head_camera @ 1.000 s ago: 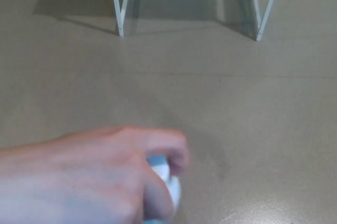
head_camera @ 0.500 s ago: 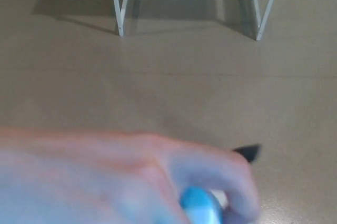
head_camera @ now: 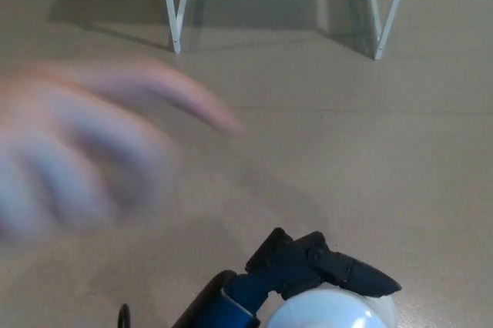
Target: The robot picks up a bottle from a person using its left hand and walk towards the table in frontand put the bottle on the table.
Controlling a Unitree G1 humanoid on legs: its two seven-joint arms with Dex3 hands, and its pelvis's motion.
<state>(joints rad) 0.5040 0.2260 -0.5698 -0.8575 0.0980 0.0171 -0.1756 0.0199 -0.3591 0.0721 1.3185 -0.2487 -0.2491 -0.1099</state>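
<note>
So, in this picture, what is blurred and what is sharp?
Head view: the person's hand is smeared by motion blur; the robot hand and the bottle it holds look fairly sharp; the table legs throw soft shadows on the floor.

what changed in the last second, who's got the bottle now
The person's hand let go of the bottle and pulled away, up and to picture left. The robot's left hand has come in at the bottom edge, its fingers over the bottle, apparently holding it. The white table legs and the view stayed as they were.
</note>
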